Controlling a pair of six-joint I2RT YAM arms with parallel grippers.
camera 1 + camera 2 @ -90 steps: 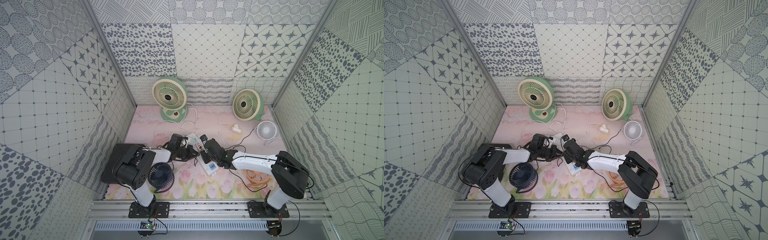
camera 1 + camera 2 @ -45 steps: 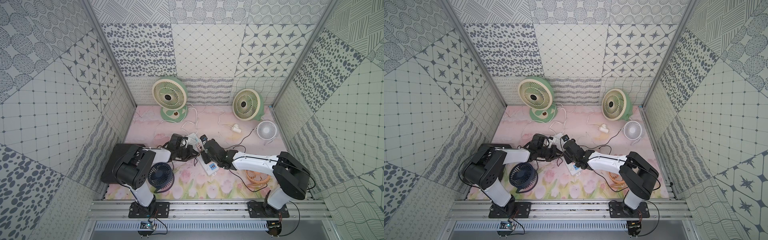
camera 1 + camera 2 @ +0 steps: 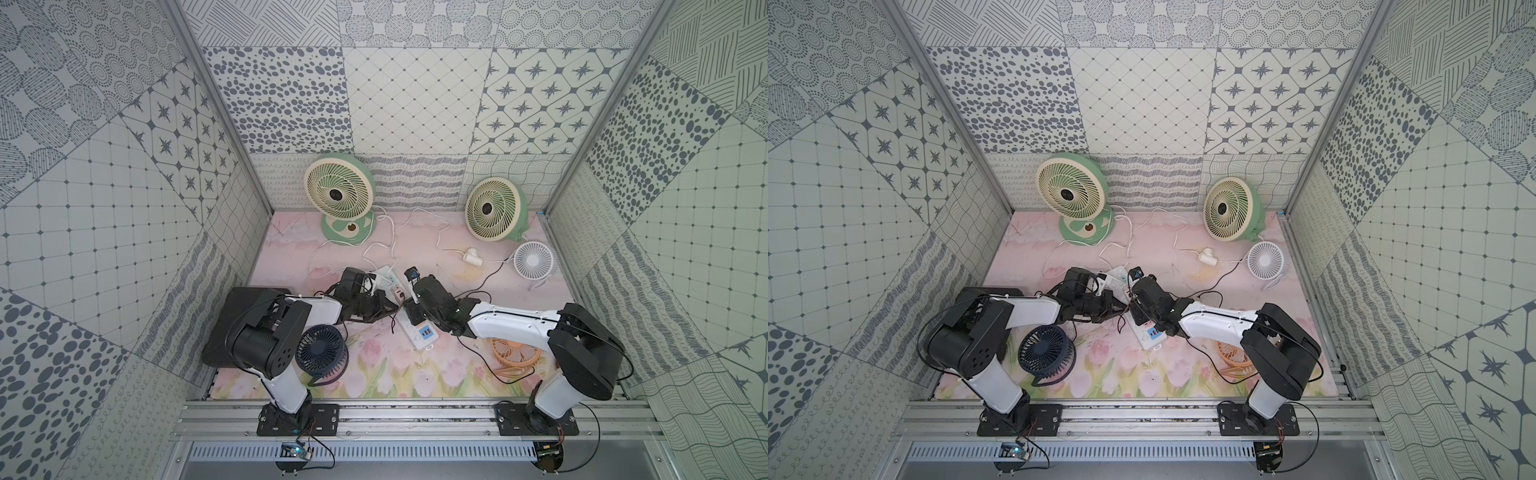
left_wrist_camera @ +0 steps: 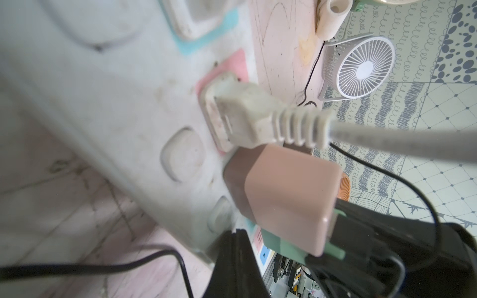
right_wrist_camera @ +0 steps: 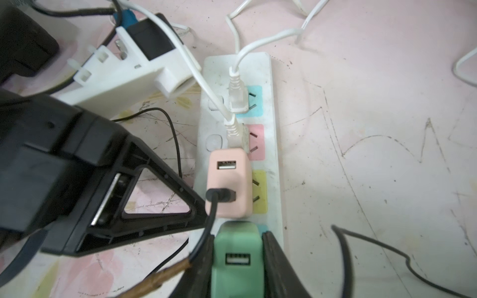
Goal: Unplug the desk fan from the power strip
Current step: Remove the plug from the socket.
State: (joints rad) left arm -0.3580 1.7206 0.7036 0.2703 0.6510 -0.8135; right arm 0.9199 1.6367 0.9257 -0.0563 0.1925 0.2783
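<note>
The right gripper (image 5: 237,241) grasps the green adapter (image 5: 236,268) on the strip (image 5: 274,165). The left gripper (image 5: 197,216) is clenched empty, its tip at the strip's edge beside the pink adapter (image 5: 232,180).

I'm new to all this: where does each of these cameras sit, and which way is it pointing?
Both top views: high above the front rail, looking down at the flowered tabletop; the left arm and right arm show whole, meeting over the power strip.
Left wrist: low beside the strip, facing the small white fan; the shut left fingers show.
Right wrist: above the strip, looking down on its sockets; the right fingers clamp a green adapter.
Shared: both wrist views show the pink adapter.
</note>
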